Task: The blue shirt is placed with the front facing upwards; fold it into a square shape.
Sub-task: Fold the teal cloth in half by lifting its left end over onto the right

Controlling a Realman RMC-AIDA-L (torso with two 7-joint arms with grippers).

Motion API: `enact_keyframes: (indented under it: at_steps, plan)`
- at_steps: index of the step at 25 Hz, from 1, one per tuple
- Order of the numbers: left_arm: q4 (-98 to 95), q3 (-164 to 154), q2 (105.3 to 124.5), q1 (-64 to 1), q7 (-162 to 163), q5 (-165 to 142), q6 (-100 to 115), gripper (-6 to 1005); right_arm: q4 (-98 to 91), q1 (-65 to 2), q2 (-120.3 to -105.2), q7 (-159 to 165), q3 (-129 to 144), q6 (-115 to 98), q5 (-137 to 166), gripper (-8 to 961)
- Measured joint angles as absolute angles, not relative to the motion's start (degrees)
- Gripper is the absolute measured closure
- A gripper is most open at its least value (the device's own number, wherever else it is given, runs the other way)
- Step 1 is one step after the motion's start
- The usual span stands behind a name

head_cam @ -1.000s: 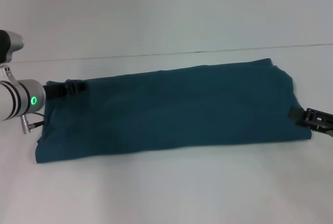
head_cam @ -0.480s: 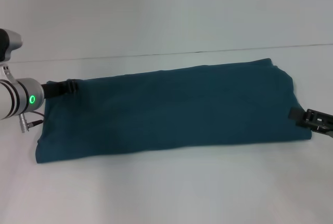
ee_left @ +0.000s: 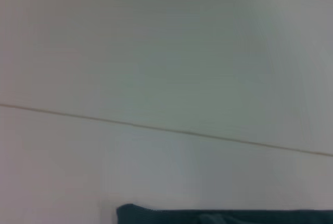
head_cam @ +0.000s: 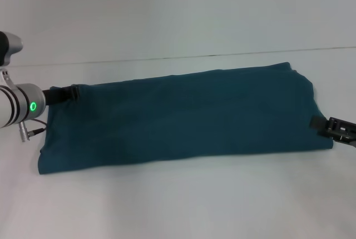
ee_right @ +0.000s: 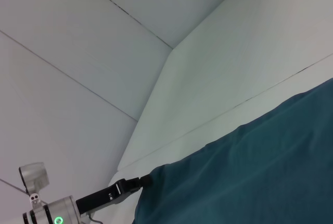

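On the table: you have the blue shirt (head_cam: 178, 119) lying as a long flat band across the white table (head_cam: 178, 205), plain teal side up, no print showing.
Fold state: you are, by my judgement, partway there; the band is long, not yet square.
Left gripper: your left gripper (head_cam: 71, 94) sits at the shirt's far left corner, touching the cloth; its jaws look closed together, though you cannot tell whether they pinch fabric.
Right gripper: your right gripper (head_cam: 321, 123) sits at the shirt's right edge, near the front corner; you cannot tell how its jaws stand.
Risk, left end: if that corner is only brushed, not pinched, your lift could leave the cloth behind.
Risk, layers: catch one layer only and the band may peel open.
Risk, uneven carry: one end leading could skew the fold.
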State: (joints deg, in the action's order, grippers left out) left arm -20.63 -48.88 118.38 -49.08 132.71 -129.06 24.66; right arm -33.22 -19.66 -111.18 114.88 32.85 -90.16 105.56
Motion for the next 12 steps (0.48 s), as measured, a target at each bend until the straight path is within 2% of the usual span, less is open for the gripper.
enact_keyframes:
  at_steps: [12]
  plan:
    - [-21.0,-48.2,118.46,-48.2,133.5,-128.9,20.7,988,-33.2,-19.8,-111.10,115.5,33.0,-90.2,105.6,39]
